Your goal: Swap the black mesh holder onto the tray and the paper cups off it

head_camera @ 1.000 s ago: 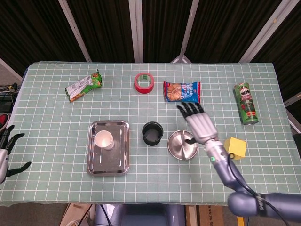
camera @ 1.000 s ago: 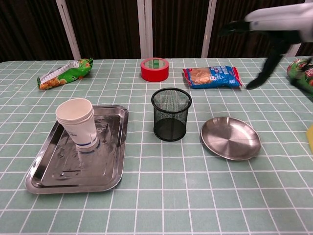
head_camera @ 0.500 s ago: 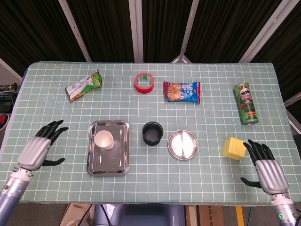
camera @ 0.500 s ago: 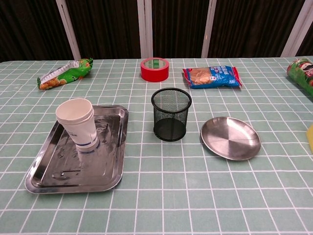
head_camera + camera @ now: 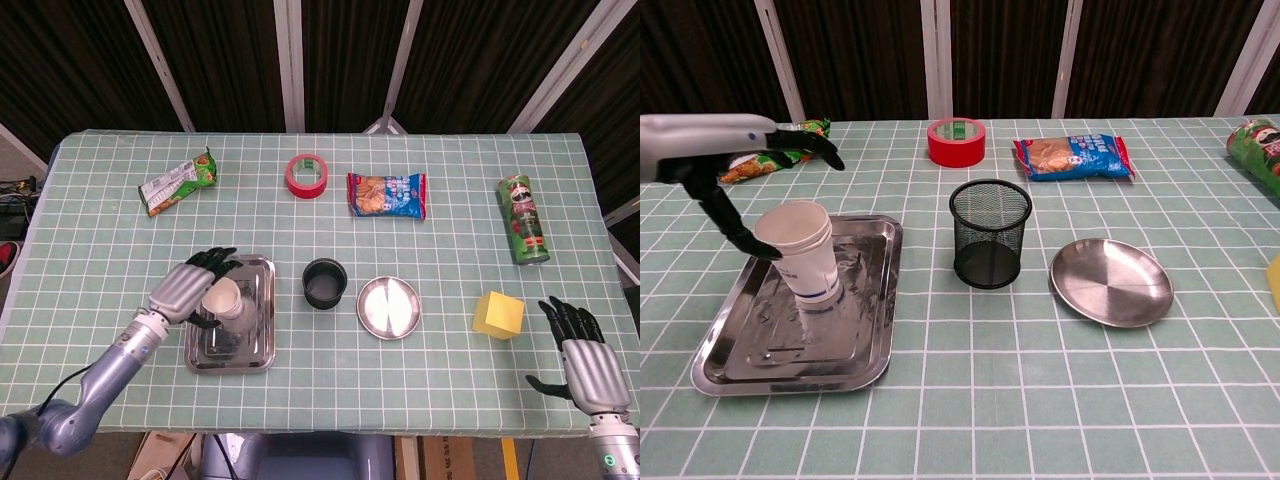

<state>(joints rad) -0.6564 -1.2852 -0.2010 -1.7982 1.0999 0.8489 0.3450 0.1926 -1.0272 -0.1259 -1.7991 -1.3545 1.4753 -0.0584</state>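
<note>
A stack of white paper cups stands upright on the steel tray, left of centre. My left hand hovers over the cups with its fingers spread above the rim. Its thumb hangs down at the cups' left side, and nothing is gripped. The black mesh holder stands on the cloth just right of the tray. My right hand is open at the table's near right corner, close to the yellow cube; the chest view does not show it.
A round steel plate lies right of the holder, with a yellow cube to the right of it. Along the back lie a green snack bag, red tape, a blue snack bag and a green can.
My left hand has swung in from the table's left edge to above the paper cups. The right hand has moved from beside the steel plate to the near right corner. Cups and holder have not moved.
</note>
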